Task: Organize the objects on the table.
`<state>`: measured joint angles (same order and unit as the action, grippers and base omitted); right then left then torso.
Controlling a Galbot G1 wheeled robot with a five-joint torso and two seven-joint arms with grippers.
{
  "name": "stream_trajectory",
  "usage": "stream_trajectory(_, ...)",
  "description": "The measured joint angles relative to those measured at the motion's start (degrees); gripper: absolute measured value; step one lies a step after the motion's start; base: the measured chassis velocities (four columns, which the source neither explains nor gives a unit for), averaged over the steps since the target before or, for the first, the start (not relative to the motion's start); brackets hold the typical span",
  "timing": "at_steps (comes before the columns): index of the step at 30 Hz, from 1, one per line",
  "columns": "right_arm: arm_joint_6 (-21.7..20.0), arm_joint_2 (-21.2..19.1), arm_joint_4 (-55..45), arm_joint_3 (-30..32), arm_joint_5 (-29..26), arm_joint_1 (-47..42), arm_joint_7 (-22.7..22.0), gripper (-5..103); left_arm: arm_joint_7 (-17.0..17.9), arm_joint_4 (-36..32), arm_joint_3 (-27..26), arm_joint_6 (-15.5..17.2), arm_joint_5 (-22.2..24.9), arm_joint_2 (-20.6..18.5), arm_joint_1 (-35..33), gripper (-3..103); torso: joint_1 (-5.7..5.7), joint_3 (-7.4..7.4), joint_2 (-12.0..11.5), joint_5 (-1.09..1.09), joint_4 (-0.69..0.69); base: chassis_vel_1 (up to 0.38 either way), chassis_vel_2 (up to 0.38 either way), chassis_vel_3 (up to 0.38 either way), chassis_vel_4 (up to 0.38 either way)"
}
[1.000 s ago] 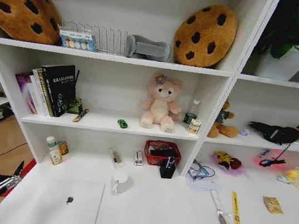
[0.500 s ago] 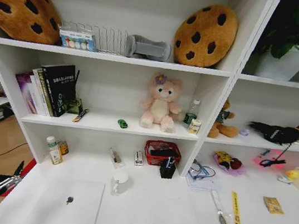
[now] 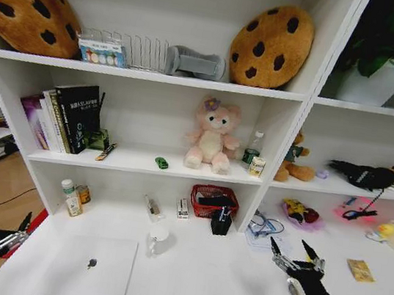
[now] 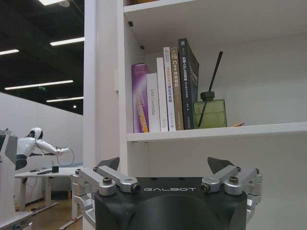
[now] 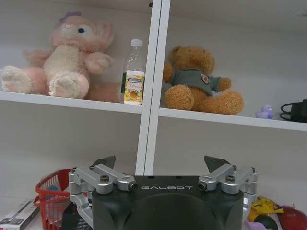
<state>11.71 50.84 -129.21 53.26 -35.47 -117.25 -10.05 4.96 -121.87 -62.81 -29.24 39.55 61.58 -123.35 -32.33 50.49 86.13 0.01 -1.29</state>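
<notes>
**Robot faces a cluttered white worktop, both claws empty**

The tidying looks barely begun, judging by how things lie. A closed silver laptop [image 3: 88, 268] lies flat on the long white worktop [image 3: 200, 274], at its front left corner. A tiny green toy car [image 3: 161, 162] sits on the shelf above, near the feet of a pink plush rabbit [image 3: 212, 136]. No pens can be picked out with certainty; a small black pen holder [image 3: 221, 221] stands at the back of the worktop beside a red wire basket [image 3: 213, 200]. A white mug [image 3: 158, 239] stands just to the right of the laptop, apart from it.

The right claw [image 3: 296, 256] hovers above the right part of the worktop, its two dark fingers spread wide and holding nothing. Its wrist view confirms the open, empty fingers, pointed toward the shelf with the rabbit, a small bottle [image 5: 134, 73] and a brown teddy bear [image 5: 199, 80].

The left claw [image 3: 0, 225] hangs beyond the worktop's left end, low and clear of everything. Its fingers are also spread and empty, aimed toward a row of upright books [image 4: 164, 91].

The laptop's lid is smooth and pale, with a small dark logo at its centre. Nothing rests on it.
</notes>
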Motion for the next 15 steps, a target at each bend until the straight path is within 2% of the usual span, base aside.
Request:
stream_trajectory(9, -0.78, 1.09, 0.51, -2.15, 2.09, 1.28, -0.99, 100, 0.00, 0.00, 0.00, 0.00, 0.00, 0.00, 0.00, 100, 0.00, -0.01, 0.00, -0.01, -0.01, 0.000, 0.000, 0.000, 0.000)
stream_trajectory(15, -0.58, 1.40, 1.25, -2.49, 2.10, 1.56, -1.16, 100, 0.00, 0.00, 0.00, 0.00, 0.00, 0.00, 0.00, 100, 0.00, -0.01, 0.00, -0.03, 0.00, -0.111, -0.104, 0.094, 0.102)
